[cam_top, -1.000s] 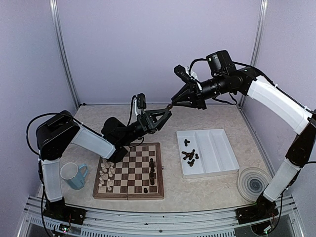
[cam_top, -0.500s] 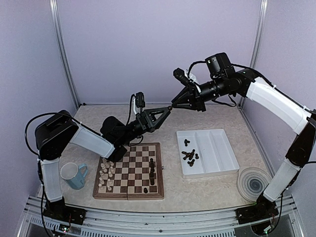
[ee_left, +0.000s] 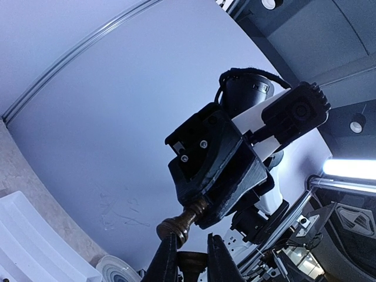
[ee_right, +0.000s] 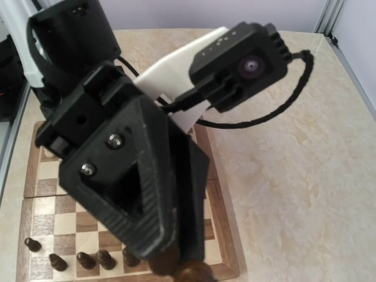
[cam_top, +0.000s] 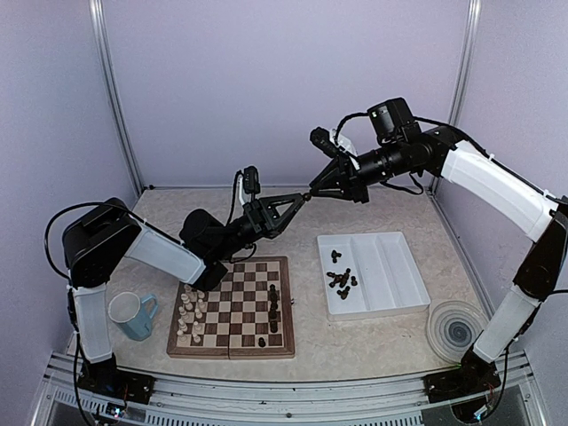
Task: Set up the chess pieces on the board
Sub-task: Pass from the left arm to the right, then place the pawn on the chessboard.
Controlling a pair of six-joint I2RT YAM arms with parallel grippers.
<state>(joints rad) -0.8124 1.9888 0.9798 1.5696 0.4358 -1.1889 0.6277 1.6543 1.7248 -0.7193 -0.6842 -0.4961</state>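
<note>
Dark chess piece [ee_left: 181, 222]: up in the air, centre of the overhead view, higher in the frame than board and tray. My right gripper [ee_left: 207, 212] pinches its narrow end. The turned knob and collar stick out toward the lower left of the left wrist view. My left gripper [ee_left: 189, 249] meets it from below, with its fingers [ee_left: 165, 259] close on either side of the piece's lower part. Whether they press on it, I cannot tell.

The board [cam_top: 232, 311] lies flat at lower left of centre in the overhead view. Dark pieces on the board [cam_top: 272, 300] stand in its right-hand columns, one apart near the bottom edge. Cream-white pieces [cam_top: 188, 312] crowd its left side.

White tray [cam_top: 395, 266]: right of the board, apart from it. More dark pieces [cam_top: 340, 277] lie loose in its left compartment.

Blue mug [cam_top: 133, 316]: just left of the board. Round ridged disc [cam_top: 455, 328]: lower right, near the tray's corner.
</note>
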